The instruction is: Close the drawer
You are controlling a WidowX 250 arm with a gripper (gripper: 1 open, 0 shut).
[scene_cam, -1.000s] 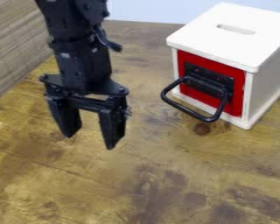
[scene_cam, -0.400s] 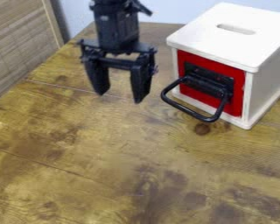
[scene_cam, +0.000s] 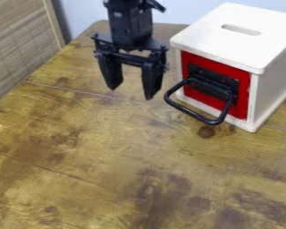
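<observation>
Camera view: I observe one black robot arm (scene_cam: 130, 20) entering from the top edge of the frame, its hand (scene_cam: 131, 82) directed downward over the far part of the worktop (scene_cam: 104, 161). The hand is open: its two dark fingers (scene_cam: 152, 80) stand apart, with wood grain showing in the gap between them. Nothing is held in that gap.

Just beside the hand, on the right of the picture, I locate the white box (scene_cam: 238, 34), standing upright on the worktop. An oblong slot (scene_cam: 242, 29) is cut in its top panel. The drawer (scene_cam: 189, 64) is set in the box's front side, which is turned toward the lower left of the picture. Its front panel is red and carries a black plate (scene_cam: 210, 75).

A black loop handle (scene_cam: 196, 114) projects from the plate toward the hand's side of the box and slopes downward. The handle is near the hand, lower in the picture than the fingertips, and I see no contact between the two. The red panel lies within the white frame of the box; I cannot tell from this view how far the drawer stands out.

Beyond the hand, to the left of the picture, a light brown slatted surface (scene_cam: 21, 40) borders the worktop. Below the hand in the picture, the worktop shows brown planks with dark knots.
</observation>
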